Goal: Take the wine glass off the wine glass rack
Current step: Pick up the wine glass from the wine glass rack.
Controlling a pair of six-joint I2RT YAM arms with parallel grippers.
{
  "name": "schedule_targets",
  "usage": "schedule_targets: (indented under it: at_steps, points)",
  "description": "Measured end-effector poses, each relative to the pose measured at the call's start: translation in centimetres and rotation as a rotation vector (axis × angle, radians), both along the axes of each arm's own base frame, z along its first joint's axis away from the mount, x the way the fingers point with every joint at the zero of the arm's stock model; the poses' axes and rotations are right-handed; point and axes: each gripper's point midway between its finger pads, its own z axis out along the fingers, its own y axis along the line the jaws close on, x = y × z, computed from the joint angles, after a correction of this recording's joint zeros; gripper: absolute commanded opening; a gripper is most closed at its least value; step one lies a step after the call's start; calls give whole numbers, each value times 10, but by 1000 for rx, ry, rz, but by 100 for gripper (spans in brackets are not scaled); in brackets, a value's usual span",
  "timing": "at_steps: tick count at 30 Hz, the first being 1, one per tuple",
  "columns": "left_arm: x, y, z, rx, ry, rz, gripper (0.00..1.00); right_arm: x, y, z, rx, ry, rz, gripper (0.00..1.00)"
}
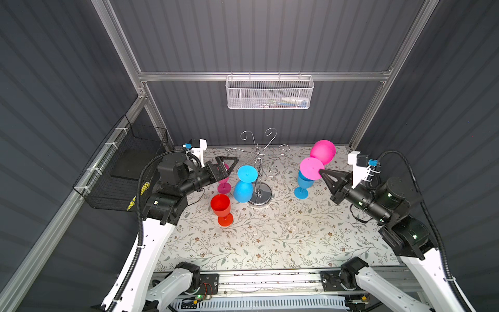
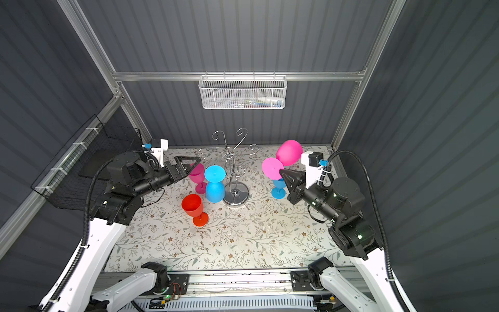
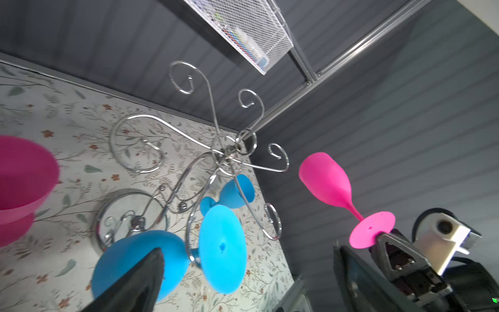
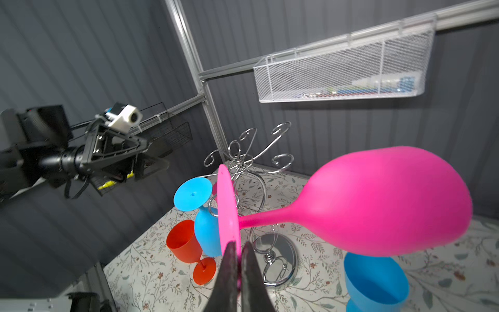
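The chrome wine glass rack (image 1: 261, 195) (image 2: 235, 195) stands at the back middle of the floral table. A blue wine glass (image 1: 243, 190) (image 3: 223, 244) hangs upside down from one of its arms. My right gripper (image 1: 321, 173) (image 4: 239, 246) is shut on the foot rim of a pink wine glass (image 1: 322, 151) (image 4: 378, 202). That glass is in the air to the right of the rack, clear of its arms, bowl tilted toward the back wall. My left gripper (image 1: 226, 168) (image 3: 248, 251) stands open just left of the hanging blue glass, with nothing between its fingers.
A red glass (image 1: 221, 205) stands upright in front of the left gripper and a magenta one (image 1: 224, 186) partly behind it. A blue glass (image 1: 303, 186) stands upright under the held pink one. A white mesh basket (image 1: 269, 93) hangs on the back wall, a black wire basket (image 1: 129, 167) at left.
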Motion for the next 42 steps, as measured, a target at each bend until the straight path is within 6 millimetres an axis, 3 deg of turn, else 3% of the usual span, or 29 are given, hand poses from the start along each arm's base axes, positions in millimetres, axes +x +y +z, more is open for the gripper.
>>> schedule_targets:
  at_steps: [6,10,16,22,29,42]
  points:
    - [-5,-29,24,-119,-21,-141,99,-27,18,6,-125,-177,173,0]
    - [-25,-71,29,-133,-29,-298,98,-44,30,12,-175,-274,267,0]
    - [-45,-121,24,-143,-18,-467,88,-67,50,23,-259,-419,375,0]
    - [-61,-155,18,-134,-11,-569,77,-72,63,22,-339,-484,422,0]
    - [-75,-167,22,-141,-44,-619,70,-65,64,16,-405,-499,395,0]
    - [-87,-164,45,-191,-132,-627,52,-64,65,11,-445,-508,381,0]
